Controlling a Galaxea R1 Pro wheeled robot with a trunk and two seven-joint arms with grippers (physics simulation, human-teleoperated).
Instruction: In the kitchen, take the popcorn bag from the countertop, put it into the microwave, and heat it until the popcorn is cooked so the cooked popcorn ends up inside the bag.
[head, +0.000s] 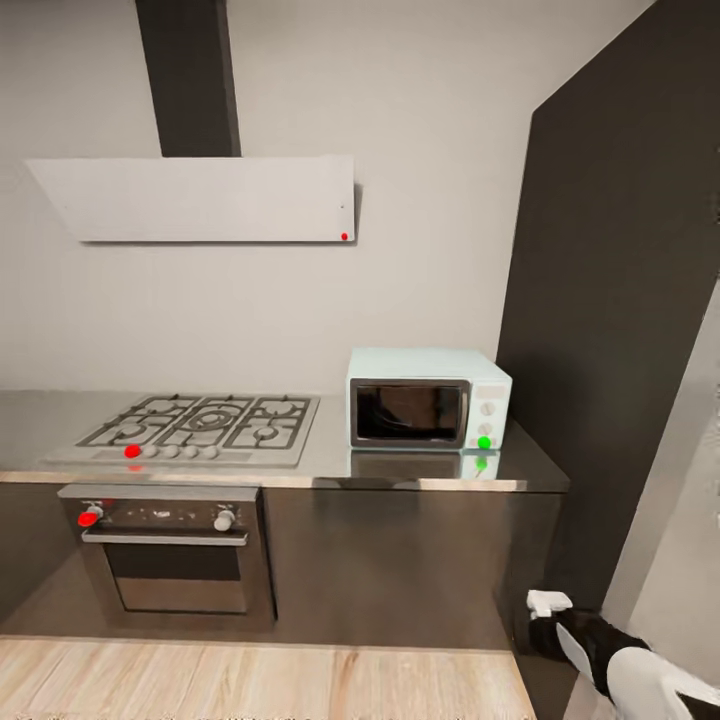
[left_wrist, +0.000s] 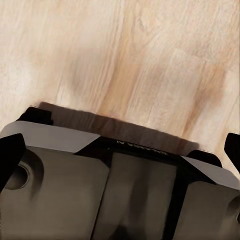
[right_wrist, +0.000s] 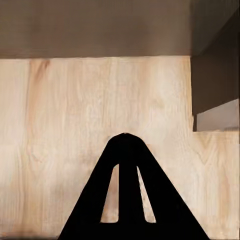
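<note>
Microwave (head: 428, 399) sits right of centre on the countertop (head: 330, 462), door closed, green indicator lit. No popcorn bag is discernible; whether it lies inside, you cannot tell. Your right gripper (right_wrist: 125, 142) points floorward, fingers together, empty. Left gripper state: open, empty.

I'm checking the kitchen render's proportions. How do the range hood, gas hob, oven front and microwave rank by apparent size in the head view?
1. Range hood, widest panel.
2. Gas hob and oven front: alike, and the hob is foreshortened, so unranked.
3. Microwave, smallest.
</note>
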